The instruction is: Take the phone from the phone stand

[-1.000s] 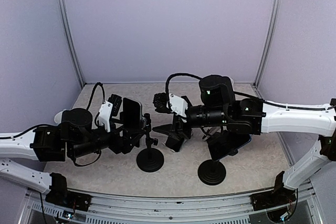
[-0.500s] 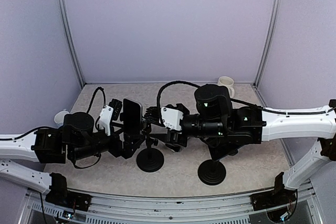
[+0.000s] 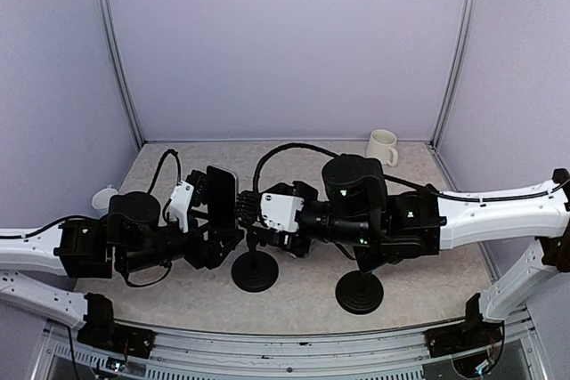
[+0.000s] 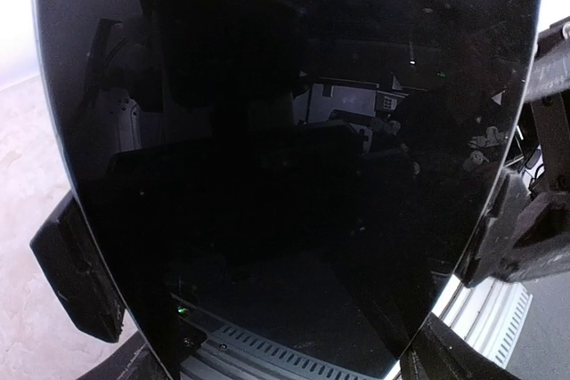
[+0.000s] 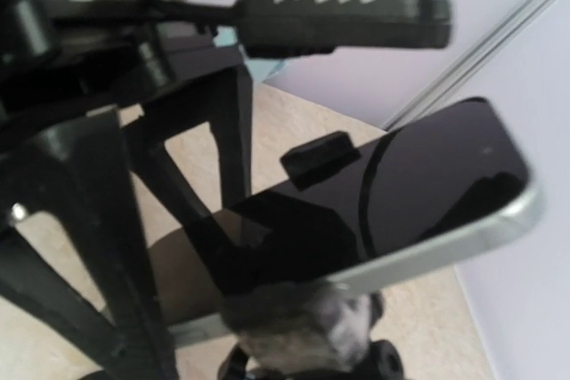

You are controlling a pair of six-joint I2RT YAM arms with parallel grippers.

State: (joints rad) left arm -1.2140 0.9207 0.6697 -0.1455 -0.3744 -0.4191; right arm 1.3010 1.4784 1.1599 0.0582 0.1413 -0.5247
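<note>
The phone (image 3: 222, 195) is a black slab with a silver edge, standing upright left of centre. My left gripper (image 3: 216, 220) is shut on it; in the left wrist view the dark screen (image 4: 285, 131) fills the frame, with one black finger (image 4: 76, 273) on its left edge and the other on its right edge. The phone stand (image 3: 255, 270), with a round black base and a thin post, stands just right of the phone. My right gripper (image 3: 254, 211) hovers by the stand's top. The right wrist view shows the phone (image 5: 401, 193) tilted over a blurred grey part; the right jaws are not readable.
A second black stand (image 3: 359, 292) sits at the front right, its top hidden under my right arm. A cream mug (image 3: 382, 145) stands at the back right. A white cup (image 3: 104, 197) sits at the far left. Walls enclose the table on three sides.
My right arm has shifted slightly left, its gripper still by the phone and stand, uncovering the mug. My left gripper and the phone have barely moved.
</note>
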